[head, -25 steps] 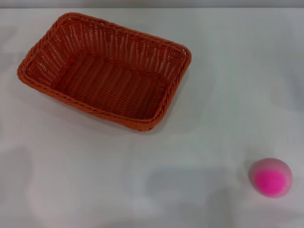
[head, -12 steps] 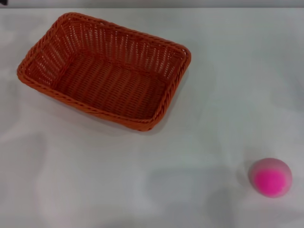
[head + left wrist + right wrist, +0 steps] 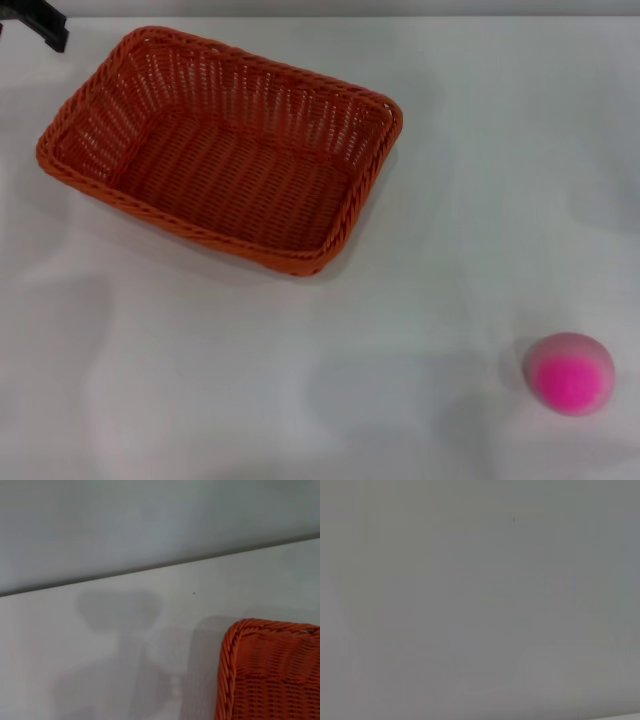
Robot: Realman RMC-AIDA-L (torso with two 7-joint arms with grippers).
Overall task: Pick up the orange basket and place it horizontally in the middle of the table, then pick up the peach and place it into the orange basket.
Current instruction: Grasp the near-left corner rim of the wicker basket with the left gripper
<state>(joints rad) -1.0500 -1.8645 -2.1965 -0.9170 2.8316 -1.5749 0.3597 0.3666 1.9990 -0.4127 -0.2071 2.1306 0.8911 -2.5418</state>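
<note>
The orange basket [image 3: 222, 147] sits empty on the white table [image 3: 300, 350] at the far left, turned at a slant. One corner of the orange basket [image 3: 270, 670] shows in the left wrist view. The peach [image 3: 570, 373] rests near the front right, magenta patch facing me. A dark part of my left gripper [image 3: 35, 20] pokes in at the far left corner, just beyond the basket's rim. My right gripper is out of view.
The table's far edge [image 3: 160, 567] meets a grey wall in the left wrist view. The right wrist view shows only a plain grey surface.
The left gripper has come into the head view at the far left corner, moving toward the basket. Basket and peach have not moved.
</note>
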